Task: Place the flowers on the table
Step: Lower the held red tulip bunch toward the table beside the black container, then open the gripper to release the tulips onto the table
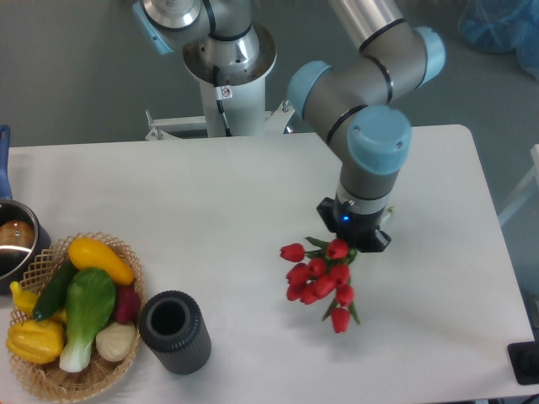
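The flowers [320,279], a bunch of red tulip buds with green stems and leaves, are at the middle right of the white table [236,194]. Their stems run up under my gripper [352,240], which sits directly over the stem end. The buds spread out towards the front left, with one bud lowest. The arm's wrist hides my fingers from this camera. The bunch looks held by its stems, close over the tabletop. I cannot tell whether the buds touch the surface.
A dark ribbed cylindrical vase [174,331] stands empty at the front left. Beside it is a wicker basket [50,383] with vegetables. A metal pot [15,240] with a blue handle is at the left edge. The arm's base [229,59] is behind the table.
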Controlling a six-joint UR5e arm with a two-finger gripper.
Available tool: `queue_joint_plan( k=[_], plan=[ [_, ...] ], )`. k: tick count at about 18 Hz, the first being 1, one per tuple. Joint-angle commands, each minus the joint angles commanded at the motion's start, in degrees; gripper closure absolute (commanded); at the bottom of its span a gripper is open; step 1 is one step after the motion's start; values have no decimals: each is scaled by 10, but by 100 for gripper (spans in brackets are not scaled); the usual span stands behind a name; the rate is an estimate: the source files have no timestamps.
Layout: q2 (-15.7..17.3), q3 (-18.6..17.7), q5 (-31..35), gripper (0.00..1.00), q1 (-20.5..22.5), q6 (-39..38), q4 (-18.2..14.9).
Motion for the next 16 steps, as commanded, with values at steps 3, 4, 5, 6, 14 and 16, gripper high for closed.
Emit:
queue_joint_plan(
  k=[3, 4, 5, 6, 14, 16],
  plan=[
    [2, -3, -9, 0, -2, -4, 10],
    [4, -4, -9, 0, 0, -3, 11],
    [4, -4, -9, 0, 1, -3, 16],
    [8, -4, -9, 0, 3, -4, 23],
    [17, -1, -37, 0, 48, 10, 68],
    [17, 5, -35, 0, 56, 11, 70]
  ],
)
